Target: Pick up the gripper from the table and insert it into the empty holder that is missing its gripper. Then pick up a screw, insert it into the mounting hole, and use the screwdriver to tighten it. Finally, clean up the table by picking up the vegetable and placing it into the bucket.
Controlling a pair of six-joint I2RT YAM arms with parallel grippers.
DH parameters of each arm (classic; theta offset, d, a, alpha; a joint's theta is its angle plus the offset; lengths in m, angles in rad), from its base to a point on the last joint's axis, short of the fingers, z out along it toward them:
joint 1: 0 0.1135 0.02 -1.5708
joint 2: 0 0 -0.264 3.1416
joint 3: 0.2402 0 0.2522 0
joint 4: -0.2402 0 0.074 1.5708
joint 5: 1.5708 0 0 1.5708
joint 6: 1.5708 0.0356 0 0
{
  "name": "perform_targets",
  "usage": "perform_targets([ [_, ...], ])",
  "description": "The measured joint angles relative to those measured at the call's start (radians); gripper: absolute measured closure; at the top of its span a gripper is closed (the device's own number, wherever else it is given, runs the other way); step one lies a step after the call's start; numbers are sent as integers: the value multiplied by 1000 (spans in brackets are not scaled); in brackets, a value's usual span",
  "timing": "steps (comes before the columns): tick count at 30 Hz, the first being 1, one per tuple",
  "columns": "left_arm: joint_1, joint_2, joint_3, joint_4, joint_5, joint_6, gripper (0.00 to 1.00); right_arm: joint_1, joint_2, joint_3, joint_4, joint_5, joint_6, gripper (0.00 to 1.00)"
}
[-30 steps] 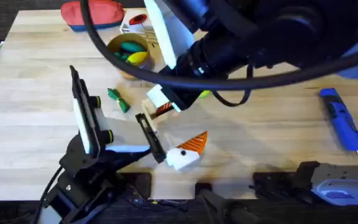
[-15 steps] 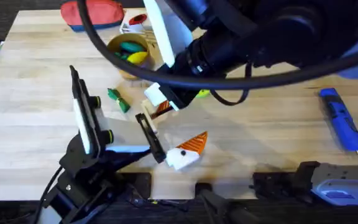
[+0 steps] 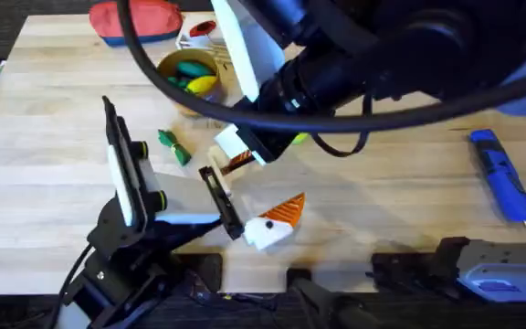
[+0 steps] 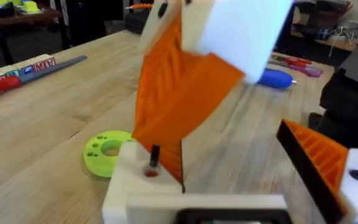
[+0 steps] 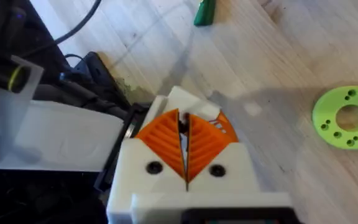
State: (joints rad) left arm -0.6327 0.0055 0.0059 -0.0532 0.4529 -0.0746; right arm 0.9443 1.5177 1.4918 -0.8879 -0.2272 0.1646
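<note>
While the right gripper (image 5: 183,146) pinches a small dark screw, the small gold-yellow tin bucket (image 3: 190,78) near the table's far edge holds green and yellow pieces; left jaws spread, empty.

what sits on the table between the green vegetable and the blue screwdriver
In the overhead view, the right pincer hangs between the vegetable and the screwdriver, shut on a small dark screw.

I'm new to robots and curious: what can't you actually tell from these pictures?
- Overhead: the right arm, dark and blurred, covers the table's middle and part of the gold bucket.
- Left wrist: the orange wedge blocks whether the fingertip behind it is seated in the white holder.
- Overhead: the screw is too small to find.
</note>
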Motion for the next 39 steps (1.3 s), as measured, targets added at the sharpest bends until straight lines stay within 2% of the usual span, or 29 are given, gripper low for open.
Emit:
perform_targets([
  [18,0,0,0,0,0,0,49,0,1,0,6,-15,0,998],
  [26,2,4,0,-3,-6,-11,49,0,56,6,-9,-14,-16,998],
  [33,2,5,0,-2,-4,-9,49,0,57,10,-11,-14,-16,998],
  [34,2,5,0,-2,-4,-9,49,0,57,10,-11,-14,-14,976],
  [35,2,5,0,-2,-4,-9,49,0,57,10,-11,-17,-17,899],
  [37,2,5,0,-2,-4,-9,49,0,57,11,-11,-21,-16,741],
  [39,2,5,0,-1,-4,-9,49,0,53,14,-11,-24,-18,530],
])
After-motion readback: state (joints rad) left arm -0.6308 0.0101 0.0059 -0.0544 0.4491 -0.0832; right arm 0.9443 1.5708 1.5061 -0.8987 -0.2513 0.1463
